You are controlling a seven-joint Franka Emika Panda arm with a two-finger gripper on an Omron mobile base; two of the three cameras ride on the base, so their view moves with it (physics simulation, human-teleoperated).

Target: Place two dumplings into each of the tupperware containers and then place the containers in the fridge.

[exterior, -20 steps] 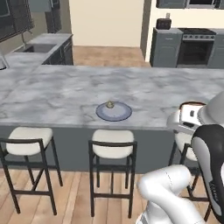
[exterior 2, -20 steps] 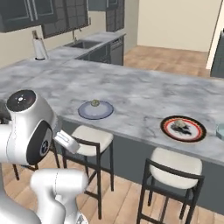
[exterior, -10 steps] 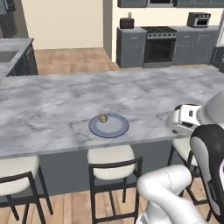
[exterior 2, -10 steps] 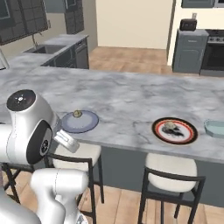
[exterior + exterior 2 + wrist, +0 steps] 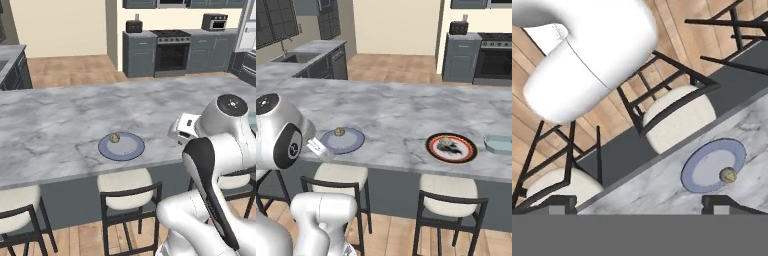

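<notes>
Dumplings are split between two plates on the grey marble counter [image 5: 60, 125]. The gripper [image 5: 639, 202] shows at the bottom of the hand view, its two dark fingertips [image 5: 722, 201] spread wide apart with nothing between them, hanging above the counter's near edge. Just above the right fingertip sits a round blue-grey plate [image 5: 709, 167] with one dumpling [image 5: 727, 174] near its rim; the same plate lies at the centre of the left base view [image 5: 121, 146]. In the right base view, a red-and-black-rimmed plate [image 5: 451, 148] right of centre carries another dumpling [image 5: 444, 143], and a pale blue-green container [image 5: 499, 144] lies at the right edge, just beside it. White-cushioned stools [image 5: 679, 117] stand below the counter. A black oven [image 5: 171, 56] sits in grey cabinets at upper right of the left base view.
</notes>
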